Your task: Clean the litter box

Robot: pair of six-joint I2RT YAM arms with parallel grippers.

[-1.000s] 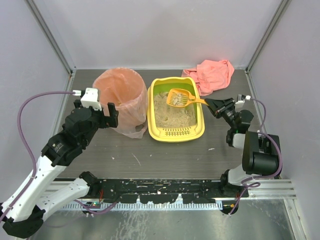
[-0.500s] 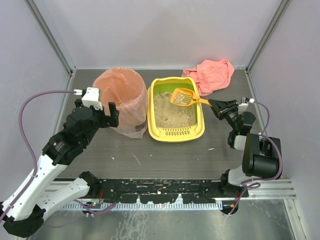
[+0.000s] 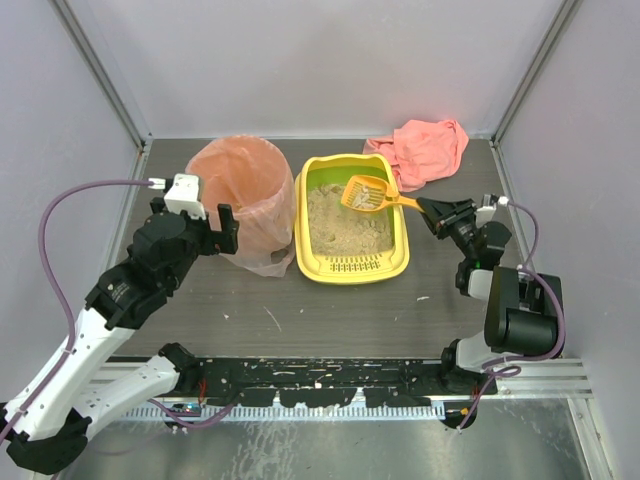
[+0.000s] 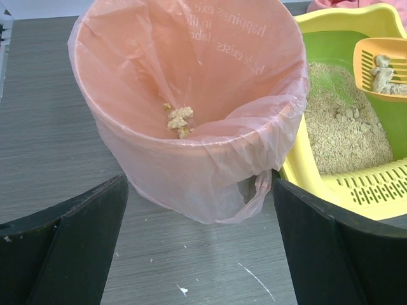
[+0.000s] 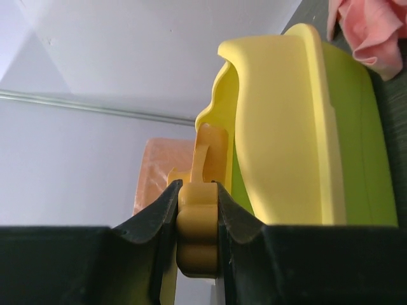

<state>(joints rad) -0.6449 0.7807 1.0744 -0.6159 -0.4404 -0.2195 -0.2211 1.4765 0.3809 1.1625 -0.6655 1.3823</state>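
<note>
**Holding a loaded scoop (image 3: 365, 192) over the litter box (image 3: 352, 268)**

Looking down from above, the yellow litter box is sitting near the middle of the table (image 3: 330, 310), just beside the round bin (image 3: 240, 175) lined with a pink bag. The right gripper (image 3: 425, 207) is pinching the orange scoop's handle from the right. The scoop's head is hanging over the far part of the tray, above the sandy litter. The left gripper (image 3: 218, 232) is hovering at the near side of the bin, carrying nothing. A pink cloth (image 3: 425, 150) is lying in the far right corner.

Through the left wrist camera, the two dark fingers (image 4: 82, 248) are standing wide apart and framing the bin. A few pale clumps (image 4: 178, 119) are lying low in the bag. To the right, the tray is showing its green inside and its slotted near rim. The scoop is carrying a couple of lumps at the upper right edge.

Through the right wrist camera, the jaws are squeezing tight on the lobed end of the scoop's handle. The tray's yellow outer wall is looming just beyond them.
</note>
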